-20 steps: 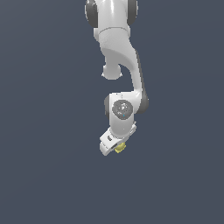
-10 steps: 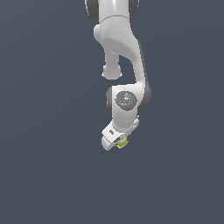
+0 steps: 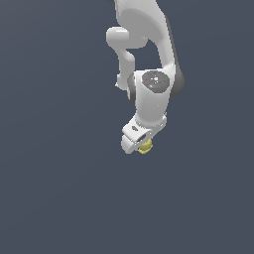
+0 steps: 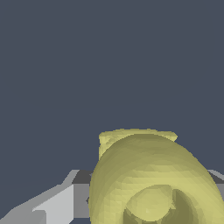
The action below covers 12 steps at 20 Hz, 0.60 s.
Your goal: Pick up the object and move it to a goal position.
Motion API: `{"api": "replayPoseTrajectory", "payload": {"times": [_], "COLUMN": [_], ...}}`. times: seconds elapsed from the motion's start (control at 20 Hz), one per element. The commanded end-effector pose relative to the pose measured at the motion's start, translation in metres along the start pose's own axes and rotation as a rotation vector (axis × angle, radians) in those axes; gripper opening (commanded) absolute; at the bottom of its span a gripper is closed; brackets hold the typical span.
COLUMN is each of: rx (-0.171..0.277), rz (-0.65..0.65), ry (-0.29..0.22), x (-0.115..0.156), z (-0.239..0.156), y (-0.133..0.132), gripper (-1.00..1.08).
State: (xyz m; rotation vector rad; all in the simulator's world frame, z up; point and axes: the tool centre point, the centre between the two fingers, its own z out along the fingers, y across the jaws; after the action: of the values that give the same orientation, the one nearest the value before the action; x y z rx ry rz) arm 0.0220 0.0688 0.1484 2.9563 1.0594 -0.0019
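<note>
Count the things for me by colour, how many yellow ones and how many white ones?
Yellow: 1, the object
White: 1, the robot arm with its gripper
Total: 2

A pale-yellow rounded object [image 4: 148, 175] fills much of the wrist view, very close to the camera, with a ringed hollow and a small rounded lump inside it. A grey and white finger [image 4: 52, 203] of the gripper lies right beside it. Behind is plain dark grey-blue.
</note>
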Motion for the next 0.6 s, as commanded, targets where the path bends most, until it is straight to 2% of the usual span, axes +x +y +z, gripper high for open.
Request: {"api": "replayPoseTrajectory", "payload": {"times": [0.0, 0.55], "rx": [-0.001, 0.0], "rz": [0.0, 0.0], "ry": [0.0, 0.001], "x": [-0.002, -0.007], "z": [-0.025, -0.101], "y": [-0.012, -0.048], "gripper": [-1.0, -1.0]}}
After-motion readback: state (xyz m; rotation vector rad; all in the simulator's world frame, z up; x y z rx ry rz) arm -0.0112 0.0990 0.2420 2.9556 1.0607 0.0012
